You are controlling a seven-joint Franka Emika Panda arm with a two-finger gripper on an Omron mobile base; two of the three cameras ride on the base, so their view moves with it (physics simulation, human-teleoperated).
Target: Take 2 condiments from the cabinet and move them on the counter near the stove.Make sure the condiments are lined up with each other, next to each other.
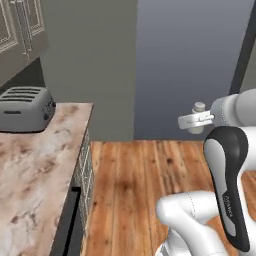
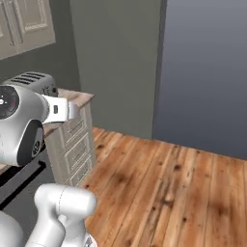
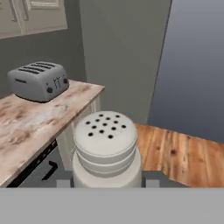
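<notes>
The gripper [image 1: 199, 120] is closed around the pale shaker [image 3: 106, 148], holding it upright in the air over the wooden floor [image 1: 135, 185], well apart from the counter [image 1: 35, 170]. In the hand view the shaker sits right in front of the camera, its rounded cap dotted with small dark holes and its body clamped low between the jaws. In the left base view its cap pokes up just above the white fingers [image 1: 187, 121], to the right of the counter's end.

The counter is pinkish-beige stone with reddish veins. A grey four-slot toaster [image 1: 25, 108] stands near its back edge, close to the end corner (its knobs face the robot). Below the counter's end hang cream drawer fronts [image 2: 72, 144], and a dark appliance front [image 1: 67, 225] runs under the long front edge.

Cream panelled wall cabinets [image 1: 20, 25] with metal handles hang above the toaster. Behind the floor stand a grey-green wall [image 2: 116, 62] and a blue-grey wall [image 2: 207, 72].
</notes>
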